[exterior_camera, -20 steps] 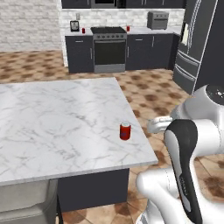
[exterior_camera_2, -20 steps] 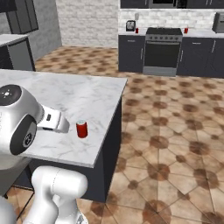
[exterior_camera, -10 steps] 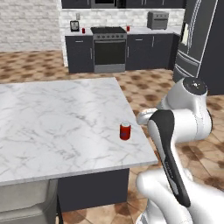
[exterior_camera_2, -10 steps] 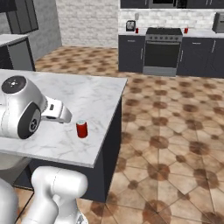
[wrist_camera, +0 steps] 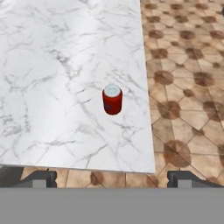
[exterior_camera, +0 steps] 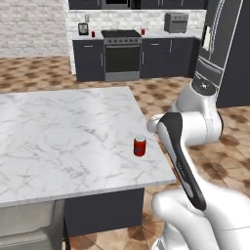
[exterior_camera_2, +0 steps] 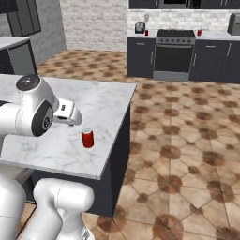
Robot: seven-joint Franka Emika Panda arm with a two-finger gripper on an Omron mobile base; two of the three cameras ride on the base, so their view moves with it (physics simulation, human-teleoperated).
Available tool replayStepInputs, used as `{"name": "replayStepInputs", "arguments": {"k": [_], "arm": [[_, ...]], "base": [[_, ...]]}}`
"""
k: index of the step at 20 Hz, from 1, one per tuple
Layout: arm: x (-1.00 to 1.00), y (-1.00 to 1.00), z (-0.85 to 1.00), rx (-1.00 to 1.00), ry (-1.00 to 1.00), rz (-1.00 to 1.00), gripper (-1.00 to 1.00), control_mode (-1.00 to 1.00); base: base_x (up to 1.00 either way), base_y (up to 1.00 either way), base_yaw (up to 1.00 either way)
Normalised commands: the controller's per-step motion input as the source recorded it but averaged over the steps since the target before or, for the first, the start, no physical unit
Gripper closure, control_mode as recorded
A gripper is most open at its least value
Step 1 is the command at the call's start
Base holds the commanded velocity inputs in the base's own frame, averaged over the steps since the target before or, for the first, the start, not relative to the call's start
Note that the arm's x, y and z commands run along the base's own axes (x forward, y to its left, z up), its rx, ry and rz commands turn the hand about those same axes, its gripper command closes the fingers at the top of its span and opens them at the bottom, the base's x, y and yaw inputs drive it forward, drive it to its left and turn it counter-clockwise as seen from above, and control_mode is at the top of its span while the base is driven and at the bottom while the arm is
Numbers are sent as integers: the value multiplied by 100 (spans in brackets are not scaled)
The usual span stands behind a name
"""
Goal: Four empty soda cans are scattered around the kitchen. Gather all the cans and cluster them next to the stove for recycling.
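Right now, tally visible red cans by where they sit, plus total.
On the marble island: 1, soda can
On the far counter left of the stove: 1, can
On the far counter right of the stove: 1, can
Total: 3

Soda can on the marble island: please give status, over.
Hand open, above and short of the soda can. Can upright near the marble island edge, untouched. Nothing between hand and can.
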Motion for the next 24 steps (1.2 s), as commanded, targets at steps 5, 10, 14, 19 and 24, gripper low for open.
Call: {"name": "replayStepInputs", "arguments": {"k": [5,10,14,19,24], "arm": [[28,2,-16,0,3,0,-100,-100],[33,0,-23,0,4,0,-100,-100],[35,0,-26,0,2,0,-100,-100],[28,1,-27,0,0,0,-100,-100],[21,0,-26,0,0,0,-100,-100]], "base": [[0,0,0],[0,0,0],[0,0,0],[0,0,0],[0,0,0]]}}
